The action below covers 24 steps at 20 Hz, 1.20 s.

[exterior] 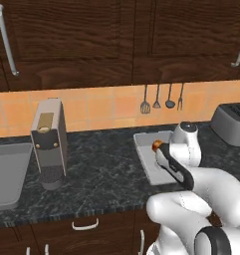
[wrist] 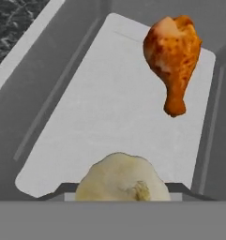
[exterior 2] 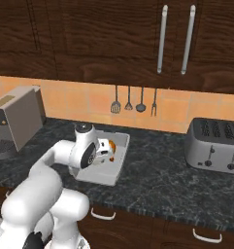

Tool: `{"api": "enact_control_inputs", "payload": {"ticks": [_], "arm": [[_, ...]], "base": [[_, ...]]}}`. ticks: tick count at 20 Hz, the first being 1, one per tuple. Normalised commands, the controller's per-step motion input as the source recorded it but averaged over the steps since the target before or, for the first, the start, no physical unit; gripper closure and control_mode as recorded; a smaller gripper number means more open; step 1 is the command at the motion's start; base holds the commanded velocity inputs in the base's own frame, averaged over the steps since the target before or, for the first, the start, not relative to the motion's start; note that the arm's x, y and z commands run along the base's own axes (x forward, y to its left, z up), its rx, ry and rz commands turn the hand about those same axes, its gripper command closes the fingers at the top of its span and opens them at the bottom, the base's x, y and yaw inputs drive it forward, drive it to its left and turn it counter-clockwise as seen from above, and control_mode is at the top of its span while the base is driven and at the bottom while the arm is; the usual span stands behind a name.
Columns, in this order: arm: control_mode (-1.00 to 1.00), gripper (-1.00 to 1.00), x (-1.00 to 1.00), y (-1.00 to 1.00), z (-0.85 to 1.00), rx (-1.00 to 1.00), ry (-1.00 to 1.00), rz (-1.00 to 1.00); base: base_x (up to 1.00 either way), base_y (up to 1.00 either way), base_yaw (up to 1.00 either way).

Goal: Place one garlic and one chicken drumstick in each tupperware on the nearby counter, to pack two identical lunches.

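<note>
Chicken drumstick [wrist: 173, 56] already in tupperware [wrist: 63, 84]; gripper [wrist: 118, 199] clamped on garlic [wrist: 121, 180], poised over the same box. After release, one lunch packed, second still to do

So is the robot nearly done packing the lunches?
Not yet, about halfway at best. One chicken drumstick already lies in the tupperware by the toaster. The garlic sits between the jaws of the gripper above that same box, apparently held and not yet dropped. A second grey box beside the coffee machine looks empty as far as it shows, so it would need a garlic and a drumstick too.
</note>
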Motion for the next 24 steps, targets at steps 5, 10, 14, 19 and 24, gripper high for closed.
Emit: {"api": "enact_control_inputs", "payload": {"ticks": [5, 10, 14, 19, 24], "arm": [[-1.00, 1.00, 0.86, -0.01, -0.77, 0.00, 0.00, 0.06], [-1.00, -1.00, 0.78, 0.02, -0.60, 0.00, 0.01, 0.02], [-1.00, -1.00, 0.00, 0.00, 0.44, 0.00, 0.00, 0.00], [-1.00, -1.00, -0.19, 0.00, 0.66, 0.00, -0.05, 0.00], [-1.00, -1.00, 0.00, 0.05, 0.12, -0.01, 0.00, 0.00]], "base": [[0.00, 0.00, 0.00], [0.00, 0.00, 0.00], [0.00, 0.00, 0.00], [0.00, 0.00, 0.00], [0.00, 0.00, 0.00]]}}
